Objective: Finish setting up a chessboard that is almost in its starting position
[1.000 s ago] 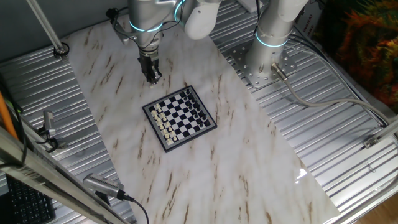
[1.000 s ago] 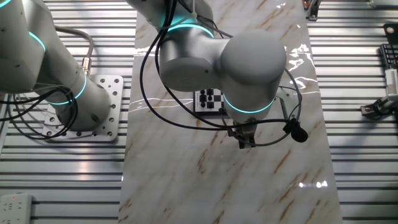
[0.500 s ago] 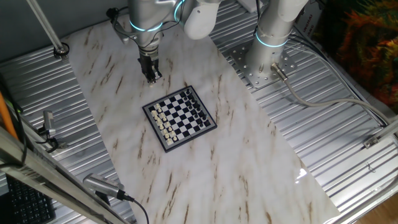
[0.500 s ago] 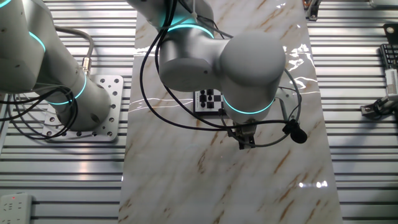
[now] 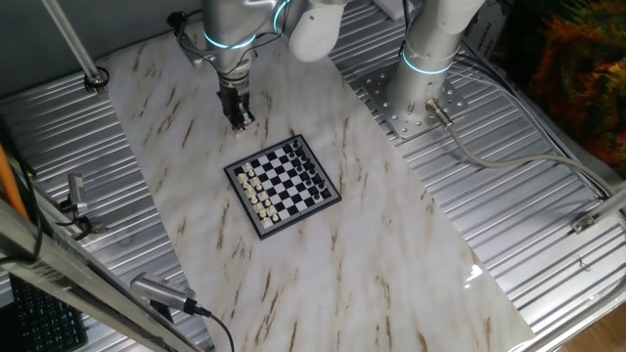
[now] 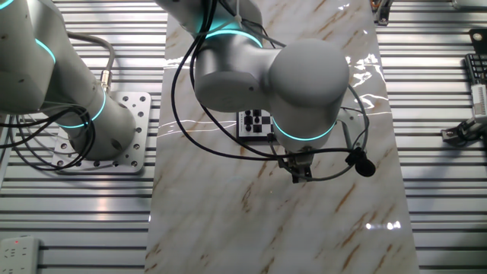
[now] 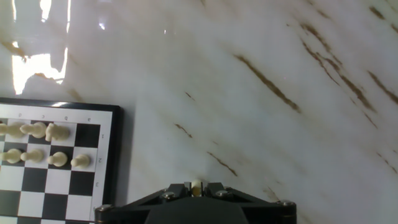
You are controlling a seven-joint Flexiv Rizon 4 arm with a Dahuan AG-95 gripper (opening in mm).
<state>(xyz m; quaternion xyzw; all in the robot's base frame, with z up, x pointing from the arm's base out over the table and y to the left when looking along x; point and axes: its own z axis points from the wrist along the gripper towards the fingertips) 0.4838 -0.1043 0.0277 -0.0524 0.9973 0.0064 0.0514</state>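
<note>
The chessboard point(image 5: 286, 184) lies in the middle of the marble table, with cream pieces along its near-left edge and black pieces along its far-right edge. My gripper point(image 5: 238, 119) is low over the marble beyond the board's far-left side, off the board. It is shut on a small cream chess piece point(image 7: 196, 185), which shows between the fingers in the hand view. In that view the board's corner point(image 7: 116, 163) with cream pieces point(image 7: 50, 132) lies at the lower left. In the other fixed view the gripper point(image 6: 302, 173) hangs under the arm, and the arm hides most of the board point(image 6: 242, 124).
The marble top point(image 5: 372, 254) is flanked by ribbed metal surfaces point(image 5: 548, 244). The arm's base point(image 5: 430, 59) stands at the back right. A cable and a small black part point(image 6: 364, 164) hang beside the wrist.
</note>
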